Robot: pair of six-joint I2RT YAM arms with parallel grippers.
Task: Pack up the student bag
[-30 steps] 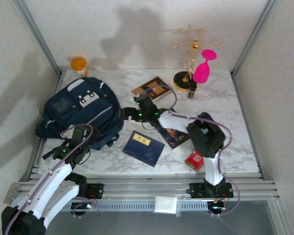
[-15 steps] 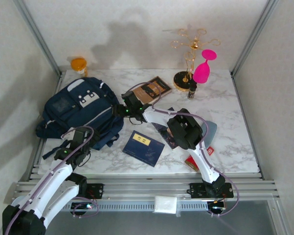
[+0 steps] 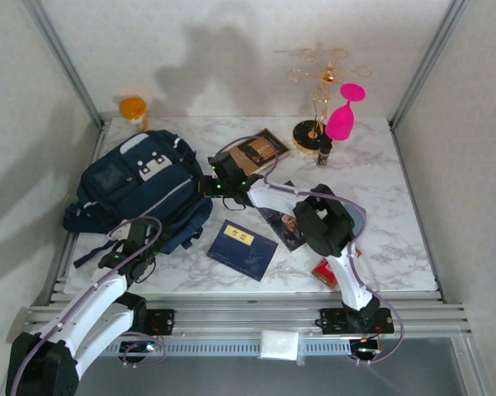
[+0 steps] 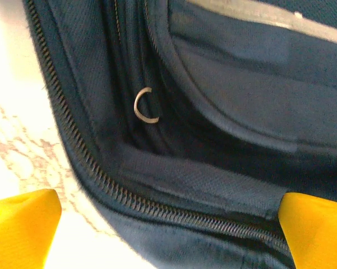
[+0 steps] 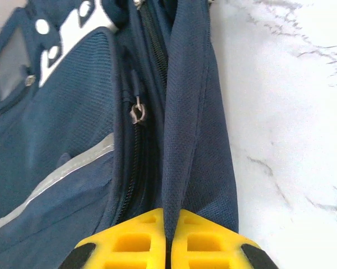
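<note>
The student bag [image 3: 136, 186], a navy-blue backpack with white patches, lies at the table's left. My right gripper [image 3: 206, 183] reaches its right edge; in the right wrist view its yellow fingers [image 5: 137, 241] are shut on a thin upright fold of the bag's navy fabric [image 5: 182, 112], beside the zipper pull [image 5: 137, 114]. My left gripper [image 3: 142, 233] sits at the bag's near edge. In the left wrist view it [image 4: 168, 230] stands wide open, with the zipper [image 4: 157, 207] and a metal ring [image 4: 146, 106] between and beyond its fingertips [image 4: 19, 224].
A blue booklet [image 3: 242, 248] lies just right of the bag, a brown book [image 3: 256, 151] behind it and a dark magazine [image 3: 287, 223] under the right arm. A red box [image 3: 328, 271], orange cup [image 3: 134, 109], gold stand [image 3: 316, 91] and pink glass [image 3: 344, 115] stand around.
My right arm swung left to the bag's edge and its gripper went from open to shut on the fabric fold. The bag shifted slightly. The left gripper stayed open.
</note>
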